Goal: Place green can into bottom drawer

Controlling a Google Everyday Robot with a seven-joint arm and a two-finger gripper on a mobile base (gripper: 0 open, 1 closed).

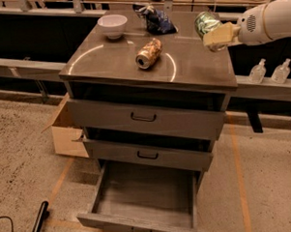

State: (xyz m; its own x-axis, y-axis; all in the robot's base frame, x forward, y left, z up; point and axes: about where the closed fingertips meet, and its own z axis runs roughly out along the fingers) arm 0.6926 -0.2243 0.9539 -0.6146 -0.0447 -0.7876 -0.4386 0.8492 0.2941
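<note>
Green can [206, 22] sits clamped in claw [212, 33] above cabinet top [191, 65].

The gripper [213, 33] clasps the shiny green can [206, 22] over the cabinet top's [192, 70] right edge; the grey bottom drawer [140, 223] stands pulled out.

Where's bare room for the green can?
Open grey bottom drawer: floor bare wall to wall. Grey cabinet top: free along the front edge; crowded at back by white bowl and dark bag; orange-gold can lies mid-top. The tool holds the green-and-silver can above the right rear corner.
</note>
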